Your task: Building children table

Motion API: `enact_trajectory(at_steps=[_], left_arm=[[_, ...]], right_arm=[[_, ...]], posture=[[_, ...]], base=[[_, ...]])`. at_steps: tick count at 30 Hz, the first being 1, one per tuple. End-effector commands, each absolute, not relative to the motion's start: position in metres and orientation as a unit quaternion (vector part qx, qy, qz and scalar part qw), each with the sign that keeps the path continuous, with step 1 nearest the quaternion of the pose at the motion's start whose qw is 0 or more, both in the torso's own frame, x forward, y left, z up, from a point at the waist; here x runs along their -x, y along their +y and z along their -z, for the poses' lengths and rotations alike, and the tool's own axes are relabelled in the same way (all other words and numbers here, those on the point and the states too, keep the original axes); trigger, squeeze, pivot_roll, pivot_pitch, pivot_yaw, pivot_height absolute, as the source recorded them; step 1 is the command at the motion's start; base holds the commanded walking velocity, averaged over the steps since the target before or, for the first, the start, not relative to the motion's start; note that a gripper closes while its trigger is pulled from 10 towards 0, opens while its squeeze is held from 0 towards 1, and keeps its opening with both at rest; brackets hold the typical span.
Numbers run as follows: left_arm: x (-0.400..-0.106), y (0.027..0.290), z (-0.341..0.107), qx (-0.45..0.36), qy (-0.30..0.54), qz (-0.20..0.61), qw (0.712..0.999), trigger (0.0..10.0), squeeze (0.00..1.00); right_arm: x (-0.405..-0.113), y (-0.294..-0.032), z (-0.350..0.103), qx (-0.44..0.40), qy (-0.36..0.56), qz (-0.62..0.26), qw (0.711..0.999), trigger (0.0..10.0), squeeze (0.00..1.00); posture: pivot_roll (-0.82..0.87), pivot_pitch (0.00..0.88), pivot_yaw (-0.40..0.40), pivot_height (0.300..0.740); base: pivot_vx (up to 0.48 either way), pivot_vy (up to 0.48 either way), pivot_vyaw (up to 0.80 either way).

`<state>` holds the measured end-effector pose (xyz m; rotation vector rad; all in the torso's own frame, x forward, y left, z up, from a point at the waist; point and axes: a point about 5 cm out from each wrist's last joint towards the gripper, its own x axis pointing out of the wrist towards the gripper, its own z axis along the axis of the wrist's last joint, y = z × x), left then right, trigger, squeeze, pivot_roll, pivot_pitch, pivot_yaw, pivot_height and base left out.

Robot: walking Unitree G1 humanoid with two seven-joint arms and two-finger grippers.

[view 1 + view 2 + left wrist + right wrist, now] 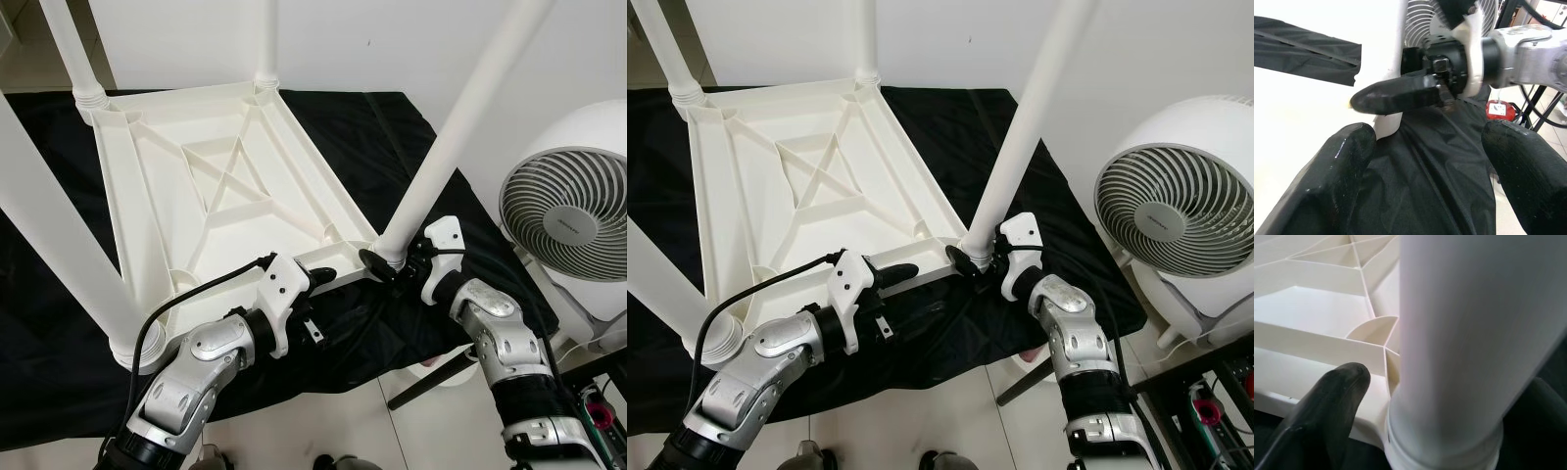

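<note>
Right end effector (384,262) open around base of white table leg (460,127), upturned children table (225,186) just beyond on black cloth (392,147). Left end effector (315,284) open, alongside table's near edge.

Under my arms a black cloth (392,166) covers the low surface, wrinkled, its near edge hanging toward the tiled floor (343,421). Directly on the cloth lies the white plastic tabletop (225,186), upside down, ribbed underside up, legs standing at its corners

White plastic table (225,186) lies upside down, four legs (460,127) upright.
</note>
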<state>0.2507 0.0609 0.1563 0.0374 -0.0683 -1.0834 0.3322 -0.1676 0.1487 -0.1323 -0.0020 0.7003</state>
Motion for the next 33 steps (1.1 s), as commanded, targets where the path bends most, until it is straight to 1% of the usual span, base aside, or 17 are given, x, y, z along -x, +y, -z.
enact_trajectory(at_steps=[1, 5, 6, 9, 10, 17, 18, 19, 20, 21, 23, 25, 33], left_arm=[[-0.251, 0.061, -0.157, -0.024, -0.032, 0.513, 0.857, 10.0, 0.00], [-0.252, 0.062, -0.157, -0.026, -0.032, 0.513, 0.858, 10.0, 0.00], [-0.252, 0.062, -0.158, -0.027, -0.033, 0.511, 0.858, 10.0, 0.00], [-0.252, 0.062, -0.158, -0.027, -0.033, 0.511, 0.858, 10.0, 0.00], [-0.252, 0.063, -0.158, -0.028, -0.034, 0.510, 0.859, 10.0, 0.00], [-0.252, 0.063, -0.158, -0.028, -0.034, 0.510, 0.859, 10.0, 0.00], [-0.253, 0.063, -0.159, -0.028, -0.035, 0.508, 0.860, 10.0, 0.00], [-0.253, 0.063, -0.159, -0.028, -0.035, 0.508, 0.860, 10.0, 0.00], [-0.253, 0.063, -0.159, -0.029, -0.036, 0.507, 0.860, 10.0, 0.00], [-0.253, 0.063, -0.159, -0.029, -0.036, 0.507, 0.860, 10.0, 0.00], [-0.253, 0.062, -0.159, -0.028, -0.036, 0.507, 0.861, 10.0, 0.00], [-0.253, 0.062, -0.159, -0.027, -0.037, 0.507, 0.860, 10.0, 0.00], [-0.253, 0.060, -0.159, -0.024, -0.038, 0.507, 0.861, 10.0, 0.00]], right_arm=[[-0.336, -0.165, -0.148, 0.080, 0.003, -0.363, 0.928, 10.0, 0.00], [-0.342, -0.163, -0.152, 0.088, -0.004, -0.367, 0.926, 10.0, 0.00], [-0.347, -0.162, -0.158, 0.095, -0.010, -0.375, 0.922, 10.0, 0.00], [-0.347, -0.162, -0.158, 0.095, -0.010, -0.375, 0.922, 10.0, 0.00], [-0.352, -0.160, -0.162, 0.107, -0.012, -0.382, 0.918, 10.0, 0.00], [-0.352, -0.160, -0.162, 0.107, -0.012, -0.382, 0.918, 10.0, 0.00], [-0.355, -0.158, -0.163, 0.117, -0.010, -0.394, 0.912, 4.8, 0.00], [-0.355, -0.158, -0.163, 0.117, -0.010, -0.394, 0.912, 4.8, 0.00], [-0.354, -0.156, -0.160, 0.129, 0.000, -0.415, 0.901, 0.0, 0.00], [-0.354, -0.156, -0.160, 0.129, 0.000, -0.415, 0.901, 0.0, 0.00], [-0.352, -0.158, -0.154, 0.135, 0.013, -0.441, 0.887, 0.0, 0.00], [-0.351, -0.160, -0.152, 0.133, 0.016, -0.444, 0.886, 0.0, 0.00], [-0.346, -0.164, -0.143, 0.097, 0.016, -0.433, 0.896, 0.0, 0.00]], posture=[[0.08, 0.083, -0.078, 0.740], [0.08, 0.083, -0.077, 0.740], [0.08, 0.082, -0.076, 0.740], [0.08, 0.082, -0.076, 0.740], [0.09, 0.081, -0.078, 0.740], [0.09, 0.081, -0.078, 0.740], [0.10, 0.079, -0.080, 0.740], [0.10, 0.079, -0.080, 0.740], [0.09, 0.075, -0.084, 0.740], [0.09, 0.075, -0.084, 0.740], [0.09, 0.076, -0.090, 0.740], [0.09, 0.076, -0.090, 0.740], [0.08, 0.080, -0.090, 0.740]], base=[[0.000, 0.000, 0.00], [0.000, 0.000, 0.00], [0.000, 0.000, 0.00], [0.000, 0.000, 0.00], [0.000, 0.000, 0.00], [0.000, 0.000, 0.00], [0.000, 0.000, 0.00], [0.000, 0.000, 0.00], [0.000, 0.000, 0.00], [0.000, 0.000, 0.00], [0.000, 0.000, 0.00], [0.000, 0.000, 0.00], [0.000, 0.000, 0.00]])
